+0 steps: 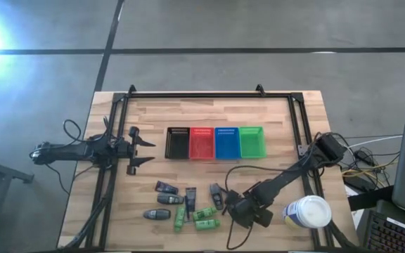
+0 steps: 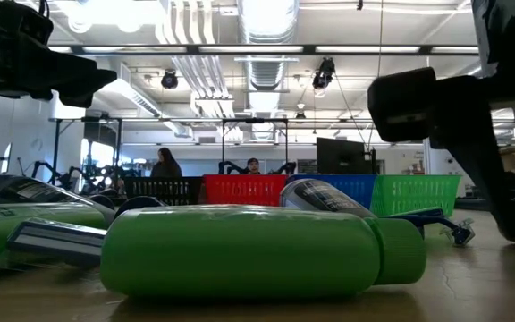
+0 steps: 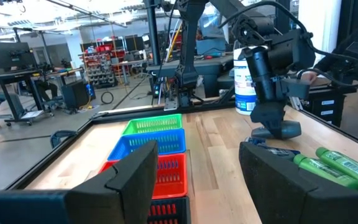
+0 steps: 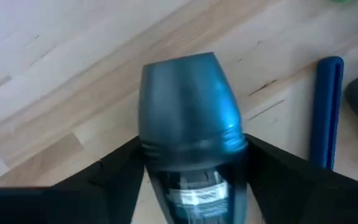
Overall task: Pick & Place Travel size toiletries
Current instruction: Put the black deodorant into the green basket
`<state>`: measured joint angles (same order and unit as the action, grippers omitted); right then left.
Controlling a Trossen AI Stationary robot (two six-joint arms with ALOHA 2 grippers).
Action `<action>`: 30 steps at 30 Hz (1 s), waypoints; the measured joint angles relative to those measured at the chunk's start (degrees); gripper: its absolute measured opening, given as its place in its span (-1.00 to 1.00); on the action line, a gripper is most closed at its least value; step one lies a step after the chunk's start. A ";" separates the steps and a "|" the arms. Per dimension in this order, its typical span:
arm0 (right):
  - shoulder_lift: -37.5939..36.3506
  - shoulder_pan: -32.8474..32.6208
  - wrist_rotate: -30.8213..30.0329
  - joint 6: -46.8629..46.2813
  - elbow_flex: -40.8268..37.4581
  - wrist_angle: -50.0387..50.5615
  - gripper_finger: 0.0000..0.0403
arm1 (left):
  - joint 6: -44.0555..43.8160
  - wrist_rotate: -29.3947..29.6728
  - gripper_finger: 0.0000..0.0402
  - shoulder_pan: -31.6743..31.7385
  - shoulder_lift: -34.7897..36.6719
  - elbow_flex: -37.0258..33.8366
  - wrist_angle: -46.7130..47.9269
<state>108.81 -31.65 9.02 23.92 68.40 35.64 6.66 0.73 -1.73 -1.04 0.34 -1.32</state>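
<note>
The toiletries lie in a loose group near the table's near edge. Among them are green bottles [image 1: 204,213], dark oval containers [image 1: 158,214] and a dark tube [image 1: 190,195]. One green bottle [image 2: 257,250] lies on its side close to the low camera. My right gripper [image 1: 229,204] is down at the right end of the group, shut on a dark oval container [image 4: 188,106]. My left gripper [image 1: 146,151] waits open over the table's left part, above the baskets' level, touching nothing. My right gripper pinches the dark oval container by its body [image 4: 191,171], just behind the rounded cap, one finger [image 4: 114,171] on each side. The cap end sticks out past the fingertips. The fingers come from above, slanting down. Whether the container [image 3: 280,129] rests on the table or hangs just above it, I cannot tell.
Black [image 1: 177,142], red [image 1: 202,142], blue [image 1: 226,142] and green [image 1: 252,142] mesh baskets stand in a row mid-table. A large white canister [image 1: 308,211] stands right of my right arm. A thin blue piece [image 4: 325,118] lies beside the held container. A dark frame rail [image 1: 209,95] borders the work area.
</note>
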 joint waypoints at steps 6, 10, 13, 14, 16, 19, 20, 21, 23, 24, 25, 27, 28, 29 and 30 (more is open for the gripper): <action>-0.23 -0.05 -2.00 -2.75 1.62 3.78 0.00 | 0.00 -0.01 0.15 0.01 -0.02 0.00 0.00; -1.35 0.38 -2.93 -8.25 5.89 12.00 0.00 | 0.00 0.00 0.15 0.01 -0.02 0.00 0.00; -3.45 1.46 -2.55 -15.71 8.74 16.66 0.00 | 0.00 -0.02 0.15 0.00 -0.02 0.00 0.00; -4.85 1.91 -2.52 -18.55 9.32 16.92 0.00 | 0.00 -0.01 0.15 0.01 -0.02 0.00 0.00; -8.06 3.34 -2.61 -25.61 10.11 17.16 0.00 | 0.00 -0.02 0.15 0.01 -0.07 0.00 0.01; -13.05 6.87 -5.01 -42.53 9.99 17.44 0.00 | 0.00 -0.02 0.15 0.01 -0.13 0.00 0.00; -14.69 8.22 -7.16 -49.13 9.56 17.67 0.00 | 0.00 -0.02 0.15 -0.01 -0.13 0.00 0.00; -16.34 9.79 -9.64 -56.24 8.90 18.26 0.00 | 0.00 0.00 0.15 -0.01 -0.17 0.00 0.00; -20.01 12.59 -14.79 -69.83 6.98 19.03 0.00 | 0.00 -0.02 0.15 0.00 -0.20 0.00 0.00; -21.84 13.81 -17.14 -76.07 5.93 19.13 0.00 | 0.00 -0.01 0.15 0.01 -0.20 0.00 0.00; -23.61 14.89 -19.15 -81.77 4.78 19.43 0.00 | 0.00 -0.01 0.15 0.00 -0.20 0.00 0.00; -26.83 16.88 -21.60 -90.97 2.04 19.91 0.00 | 0.00 -0.01 0.15 0.00 -0.20 0.00 0.00; -28.15 17.86 -22.59 -94.79 0.64 19.77 0.00 | 0.00 -0.01 0.15 0.01 -0.20 0.00 0.00; -29.45 19.01 -23.49 -97.88 -0.89 19.56 0.00 | 0.00 -0.02 0.15 0.01 -0.20 0.00 0.00; -30.62 20.26 -24.15 -100.58 -2.59 19.51 0.00 | 0.00 -0.02 0.15 -0.01 -0.22 0.00 0.00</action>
<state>78.19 -11.39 -15.13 -76.65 65.81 55.15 6.66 0.71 -1.74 -1.26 0.34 -1.32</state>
